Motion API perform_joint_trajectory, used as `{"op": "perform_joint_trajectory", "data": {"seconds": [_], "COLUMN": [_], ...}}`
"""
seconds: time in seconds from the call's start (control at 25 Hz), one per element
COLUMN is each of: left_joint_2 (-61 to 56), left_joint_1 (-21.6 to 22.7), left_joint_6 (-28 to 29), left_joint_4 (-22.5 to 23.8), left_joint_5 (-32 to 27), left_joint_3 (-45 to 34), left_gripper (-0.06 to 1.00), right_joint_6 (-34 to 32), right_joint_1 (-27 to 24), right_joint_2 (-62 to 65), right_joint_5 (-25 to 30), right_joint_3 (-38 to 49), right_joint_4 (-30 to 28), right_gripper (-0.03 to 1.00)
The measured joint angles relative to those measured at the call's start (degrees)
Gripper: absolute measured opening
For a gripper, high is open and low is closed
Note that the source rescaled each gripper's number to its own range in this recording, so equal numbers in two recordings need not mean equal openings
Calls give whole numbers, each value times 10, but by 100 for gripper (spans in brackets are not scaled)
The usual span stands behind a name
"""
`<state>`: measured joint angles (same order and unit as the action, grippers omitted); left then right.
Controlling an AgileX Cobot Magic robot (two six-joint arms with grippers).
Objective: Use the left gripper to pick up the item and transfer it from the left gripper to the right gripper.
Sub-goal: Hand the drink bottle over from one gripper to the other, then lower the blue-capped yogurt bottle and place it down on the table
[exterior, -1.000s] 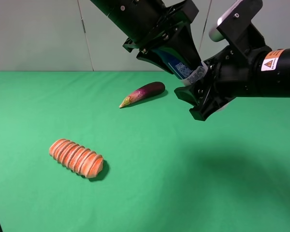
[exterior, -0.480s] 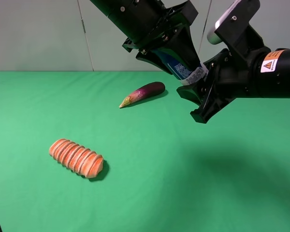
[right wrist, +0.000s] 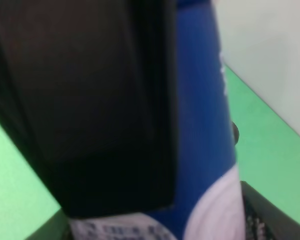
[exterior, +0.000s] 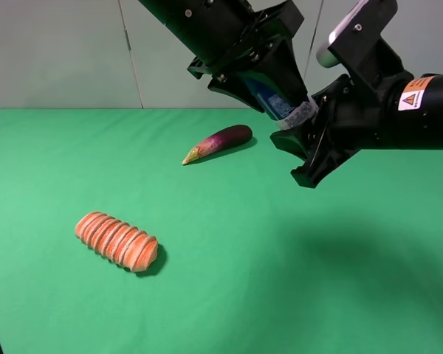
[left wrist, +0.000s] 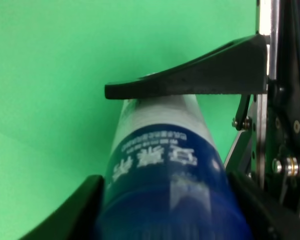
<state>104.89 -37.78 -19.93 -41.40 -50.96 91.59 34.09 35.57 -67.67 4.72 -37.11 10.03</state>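
The right claw [exterior: 304, 131], on the arm with the orange-and-white warning sticker [exterior: 411, 98], is pressed together on the white printed end of the spray can [exterior: 278, 101]. The can is held up in the air above the far right part of the bench [exterior: 229, 302]. It slants down from upper left to lower right in the high view. The left claw [exterior: 288, 103], on the plain black arm, reaches down from the top and brackets the can's blue upper body. In the left wrist view one black finger [left wrist: 200, 80] lies flat against the pale part of the can. I cannot tell whether this claw is pinching the can or only resting around it.

The bench is covered in green cloth. An orange ribbed loaf [exterior: 117, 241] lies on its near left part, well apart from the arms. A purple eggplant [exterior: 220, 142] lies farther back near the middle, with its pale tip toward the left, below and to the left of the two claws.
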Motion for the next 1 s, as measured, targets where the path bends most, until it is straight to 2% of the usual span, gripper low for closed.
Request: {"op": "perform_joint_trajectory", "data": {"seconds": [0.08, 0.12, 0.24, 0.36, 0.68, 1.0], "left_joint_2": [0, 0, 0, 0, 0, -23], "left_joint_1": [0, 0, 0, 0, 0, 4], "left_joint_6": [11, 15, 16, 16, 17, 25], "left_joint_4": [-3, -3, -3, -3, -1, 73], "left_joint_5": [11, 15, 19, 19, 12, -12], "left_joint_3": [0, 0, 0, 0, 0, 0], "left_gripper": [65, 78, 94, 98, 99, 100], "right_joint_6": [-2, -2, -2, -2, -2, -2], "right_joint_1": [0, 0, 0, 0, 0, 0], "right_joint_2": [-3, -4, -4, -4, -4, -4], "right_joint_5": [11, 11, 11, 11, 11, 11], "right_joint_3": [1, 1, 1, 1, 1, 1], "right_joint_4": [1, 1, 1, 1, 1, 1], "right_gripper": [0, 0, 0, 0, 0, 0]}}
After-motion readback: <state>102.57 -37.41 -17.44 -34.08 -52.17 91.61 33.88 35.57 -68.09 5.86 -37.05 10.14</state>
